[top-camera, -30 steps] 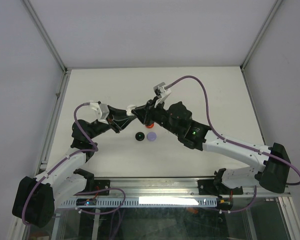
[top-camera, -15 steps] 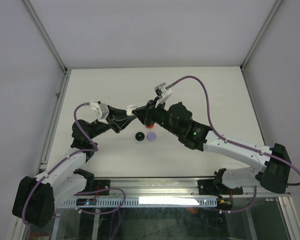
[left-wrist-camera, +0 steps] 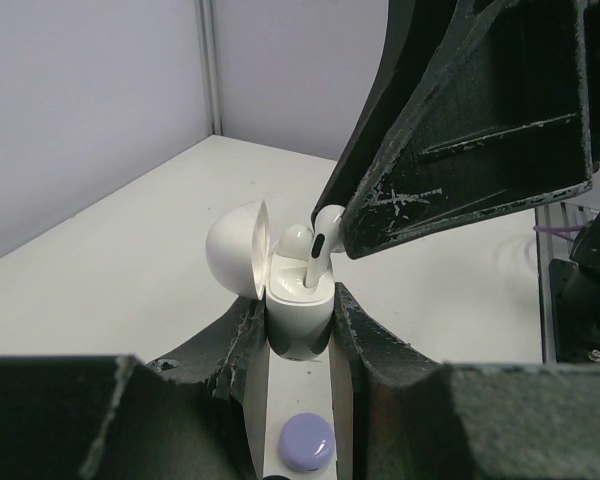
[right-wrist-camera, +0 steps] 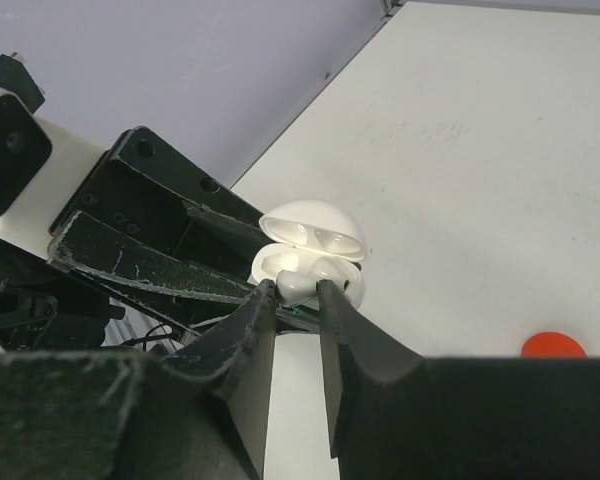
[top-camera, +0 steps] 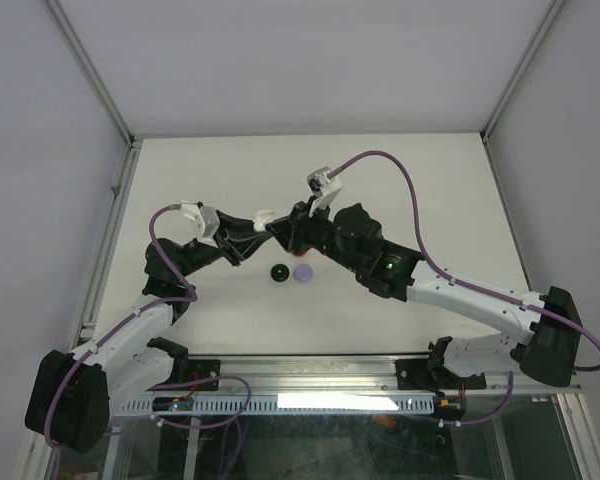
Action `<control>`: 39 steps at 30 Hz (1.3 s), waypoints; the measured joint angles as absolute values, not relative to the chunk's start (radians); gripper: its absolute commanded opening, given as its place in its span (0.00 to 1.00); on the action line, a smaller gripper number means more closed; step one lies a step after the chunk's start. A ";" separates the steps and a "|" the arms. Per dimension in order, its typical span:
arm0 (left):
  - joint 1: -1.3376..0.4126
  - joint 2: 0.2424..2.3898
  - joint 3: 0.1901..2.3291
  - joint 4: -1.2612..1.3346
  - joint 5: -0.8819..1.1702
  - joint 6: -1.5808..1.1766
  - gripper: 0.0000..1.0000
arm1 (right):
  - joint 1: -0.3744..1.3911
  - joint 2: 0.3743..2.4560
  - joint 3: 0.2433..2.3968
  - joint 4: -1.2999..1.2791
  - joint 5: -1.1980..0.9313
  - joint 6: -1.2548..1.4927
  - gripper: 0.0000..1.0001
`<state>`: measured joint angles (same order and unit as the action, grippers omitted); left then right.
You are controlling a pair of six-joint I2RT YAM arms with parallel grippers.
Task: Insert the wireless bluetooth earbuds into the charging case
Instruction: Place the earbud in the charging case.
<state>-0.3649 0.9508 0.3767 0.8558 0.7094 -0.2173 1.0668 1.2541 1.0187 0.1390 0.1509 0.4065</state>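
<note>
My left gripper (left-wrist-camera: 298, 303) is shut on a white charging case (left-wrist-camera: 300, 320) and holds it above the table with its lid (left-wrist-camera: 235, 250) open. One white earbud (left-wrist-camera: 294, 240) sits in the case. My right gripper (right-wrist-camera: 296, 291) is shut on a second white earbud (right-wrist-camera: 300, 284), whose stem (left-wrist-camera: 321, 250) reaches into the case's empty slot. In the top view the two grippers meet at the case (top-camera: 263, 215), the left gripper (top-camera: 250, 229) from the left and the right gripper (top-camera: 279, 231) from the right.
A round black case (top-camera: 278, 272) and a round lavender case (top-camera: 303, 271) lie on the table just near of the grippers. The lavender case also shows below the left fingers (left-wrist-camera: 308, 441). A red round case (right-wrist-camera: 554, 346) lies to the right.
The right gripper has edged slightly left and away toward the held case, bringing the earbud onto it. The left arm has barely moved.
</note>
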 measured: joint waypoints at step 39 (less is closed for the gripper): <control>-0.365 0.966 0.380 0.875 0.754 -0.223 0.03 | 1.072 1.272 1.158 -0.092 0.064 0.307 0.45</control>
<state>-0.3649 0.9665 0.3801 0.8745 0.7536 -0.2230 1.0721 1.2720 1.1576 -0.0921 0.0635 0.3069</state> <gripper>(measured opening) 0.248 0.449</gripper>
